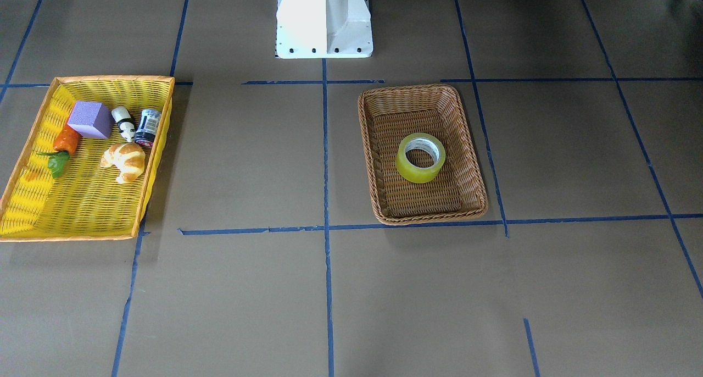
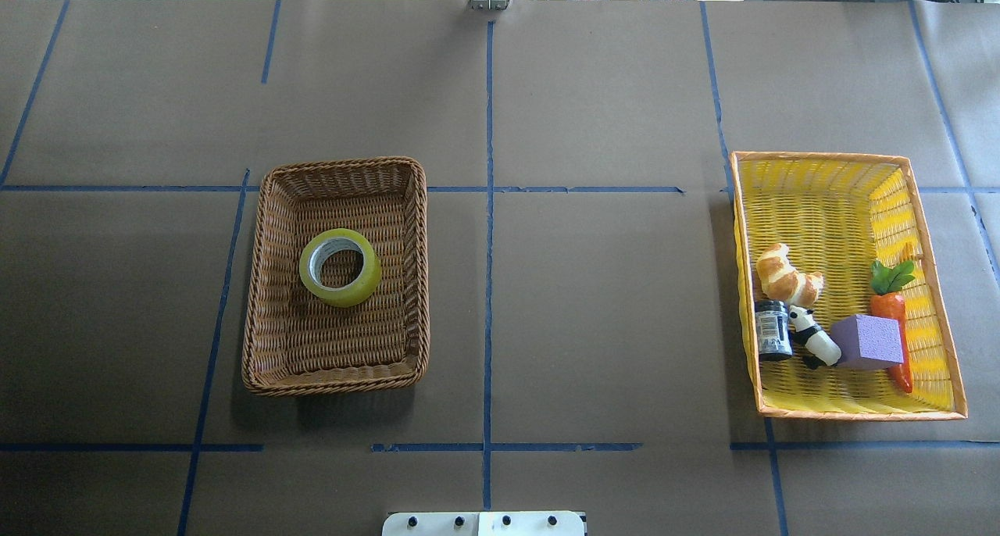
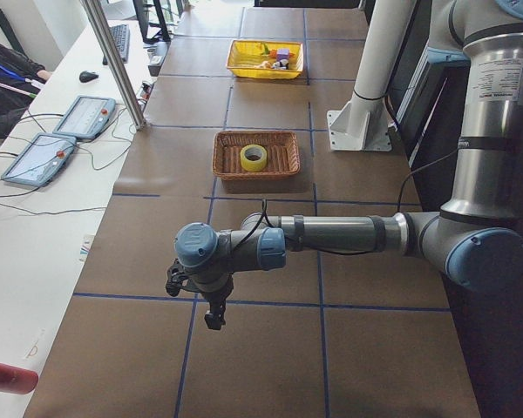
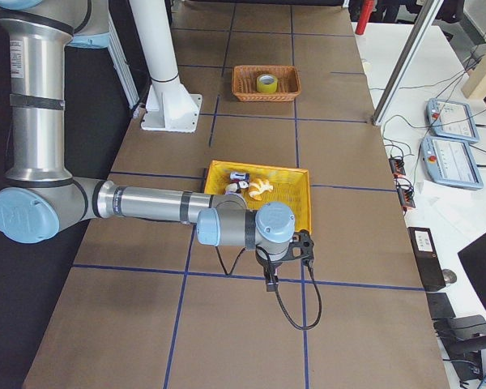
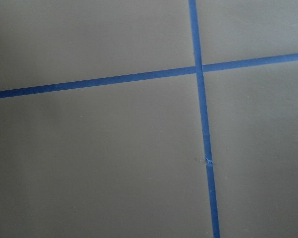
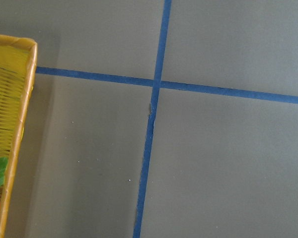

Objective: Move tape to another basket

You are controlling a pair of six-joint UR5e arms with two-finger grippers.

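The yellow tape roll (image 1: 416,173) lies flat in the middle of the brown wicker basket (image 1: 430,218); both also show in the overhead view, tape (image 2: 368,276) and basket (image 2: 336,380). My left gripper (image 3: 213,317) shows only in the exterior left view, hanging over bare table far from the basket; I cannot tell whether it is open or shut. My right gripper (image 4: 270,283) shows only in the exterior right view, past the yellow basket's end; I cannot tell its state either. The left wrist view shows only brown table and blue lines; the right one also shows part of the yellow basket and the carrot.
A yellow plastic-weave basket (image 2: 851,412) with orange rim holds a croissant (image 2: 785,276), a carrot (image 2: 893,309), a purple block (image 2: 867,341), a panda figure (image 2: 812,341) and a small dark can (image 2: 773,330). The white robot base (image 1: 324,20) stands at the table's robot side.
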